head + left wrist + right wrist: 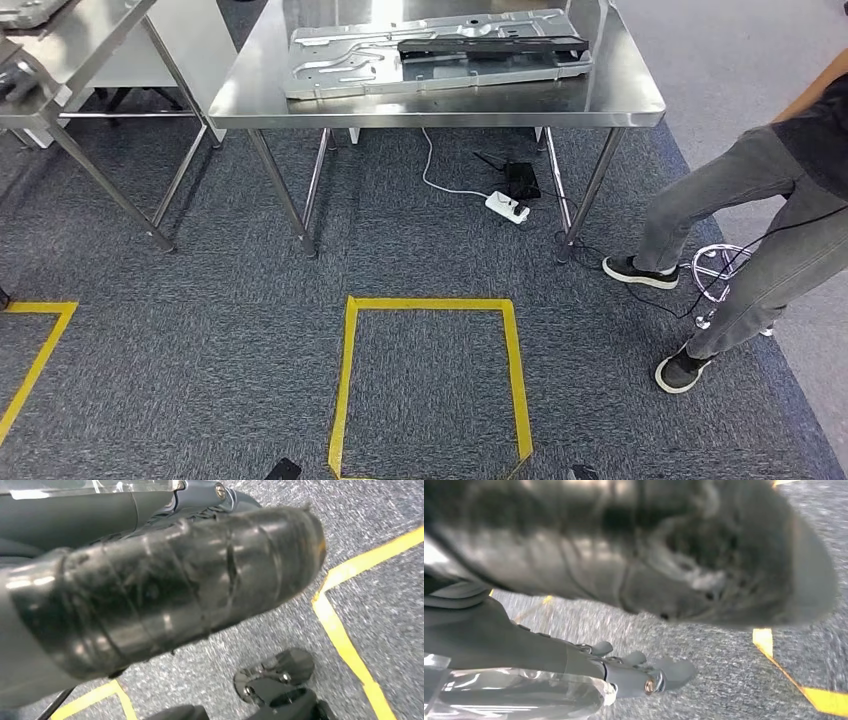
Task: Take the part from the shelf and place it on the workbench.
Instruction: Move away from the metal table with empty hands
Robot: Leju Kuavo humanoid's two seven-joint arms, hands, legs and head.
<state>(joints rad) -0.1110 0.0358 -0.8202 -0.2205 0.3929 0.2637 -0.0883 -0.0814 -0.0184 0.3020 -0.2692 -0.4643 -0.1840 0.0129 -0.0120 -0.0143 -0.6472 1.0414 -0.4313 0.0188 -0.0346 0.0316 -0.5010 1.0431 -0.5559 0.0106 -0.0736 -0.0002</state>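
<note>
Both arms hang low over the carpet. In the left wrist view the left hand point(165, 595) shows as a thick dark thumb wrapped in glossy tape, with nothing visibly in its grasp, though how its fingers lie I cannot tell; in the right wrist view the right hand point(639, 555) is a blurred grey mass close to the lens, lighter fingers point(644, 672) stretched out beneath it, apparently holding nothing, but how far open it is I cannot tell. Below both hands lie grey carpet and a yellow tape square point(430, 375). Well ahead of the hands stands a steel tabletop point(620, 100), carrying a large stamped metal panel point(340, 65) with a long black part point(490, 45) lying on it. A second steel tabletop point(60, 70) stands off to the left-hand side. A person's legs point(730, 230) stand to the right, near a white power strip point(507, 207) on the floor. I judge no part is in hand, so the fetch from the shelf seems yet to be done; doing it well means squaring up, then reaching with fingers spread and gripping firmly. No readable writing or brand is visible.
</note>
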